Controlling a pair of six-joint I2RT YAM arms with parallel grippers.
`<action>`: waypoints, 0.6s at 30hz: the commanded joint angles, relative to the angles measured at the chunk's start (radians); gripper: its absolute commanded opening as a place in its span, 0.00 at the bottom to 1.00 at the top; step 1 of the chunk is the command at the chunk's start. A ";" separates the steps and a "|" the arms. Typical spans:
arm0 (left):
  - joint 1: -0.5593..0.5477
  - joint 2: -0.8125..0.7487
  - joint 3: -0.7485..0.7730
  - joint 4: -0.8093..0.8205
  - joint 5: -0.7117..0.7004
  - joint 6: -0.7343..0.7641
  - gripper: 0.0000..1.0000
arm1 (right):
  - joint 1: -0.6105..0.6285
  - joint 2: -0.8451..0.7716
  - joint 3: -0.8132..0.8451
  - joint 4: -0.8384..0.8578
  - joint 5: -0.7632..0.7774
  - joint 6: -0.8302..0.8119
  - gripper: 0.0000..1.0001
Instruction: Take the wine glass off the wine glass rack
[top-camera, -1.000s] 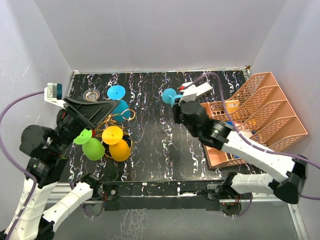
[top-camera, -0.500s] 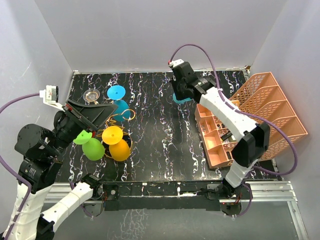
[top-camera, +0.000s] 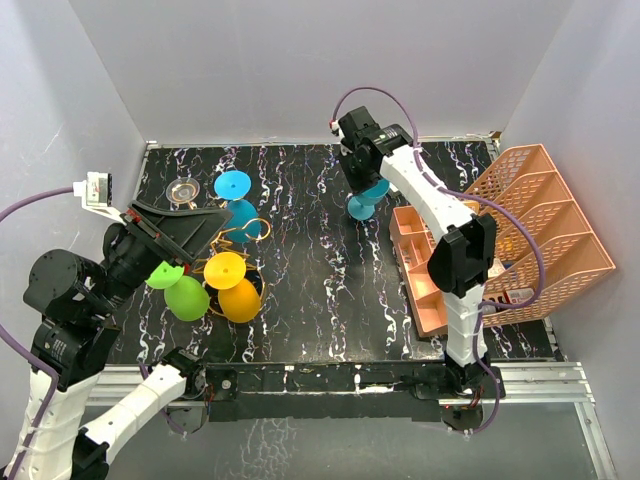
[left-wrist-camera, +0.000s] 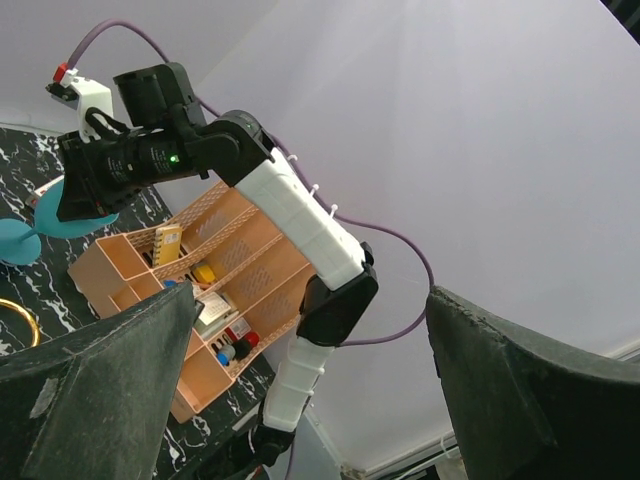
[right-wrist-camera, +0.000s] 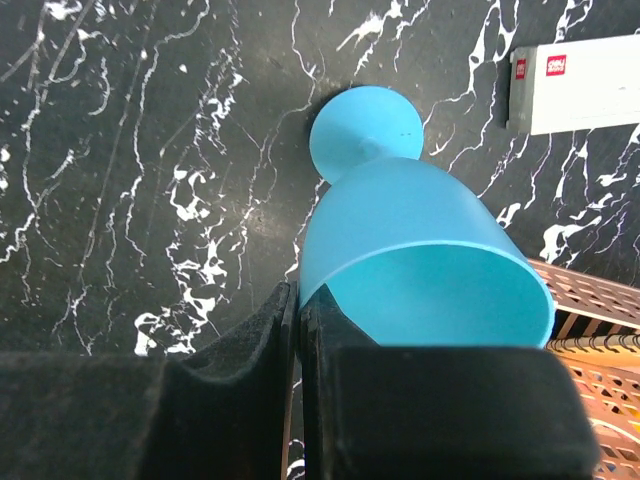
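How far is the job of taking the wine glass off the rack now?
Done: a blue wine glass is off the wine glass rack, near the peach organiser. In hand: the right gripper pinches its rim; the glass is tilted, foot close to the table. Left: to stand it and release. The left gripper is open; the green glass and others are on the rack.

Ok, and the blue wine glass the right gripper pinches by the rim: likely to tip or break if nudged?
The blue wine glass looks frosted and opaque, probably plastic, so likely light and hard to break. Its foot is nearly as wide as its bowl, but a nudge could still tip it. Once down, the round bowl would likely roll.
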 joint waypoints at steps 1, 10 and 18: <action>0.004 -0.003 0.025 0.009 0.000 0.015 0.97 | -0.027 0.021 0.083 -0.038 -0.014 -0.027 0.08; 0.004 -0.007 0.025 0.003 -0.005 0.014 0.97 | -0.037 0.064 0.088 -0.042 -0.029 -0.033 0.09; 0.004 -0.007 0.021 0.003 -0.004 0.011 0.97 | -0.036 0.101 0.123 -0.041 -0.032 -0.034 0.21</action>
